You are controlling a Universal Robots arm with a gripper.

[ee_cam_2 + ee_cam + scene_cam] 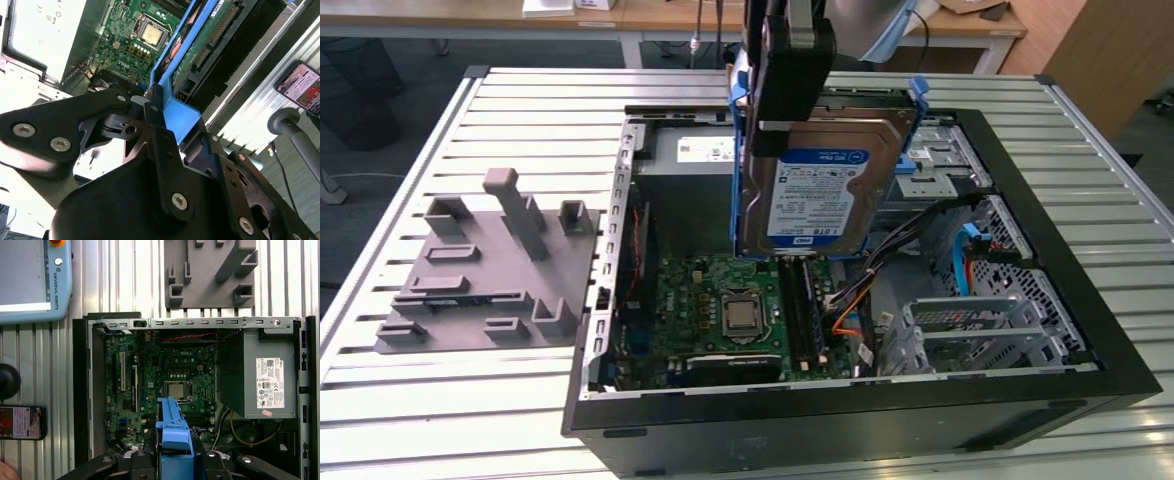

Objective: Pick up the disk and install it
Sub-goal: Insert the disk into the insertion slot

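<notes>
The disk (834, 190) hangs upright above the open computer case (1107, 350), label facing the exterior view, blue carrier rails along its sides. My gripper (787, 125) is shut on its upper edge, well above the motherboard (734, 310). In the second wrist view the black fingers (152, 107) clamp the blue carrier (182, 117), with the disk's connector edge pointing down towards the board. The first wrist view looks straight down past the blue carrier (172, 427) into the case.
A grey fixture plate (487, 270) with upright holders lies to the case's left in the exterior view. Inside the case are a grey power supply (262, 377) and a metal drive cage (987, 325). A teach pendant (32, 280) and a phone (20, 422) lie on the slatted table.
</notes>
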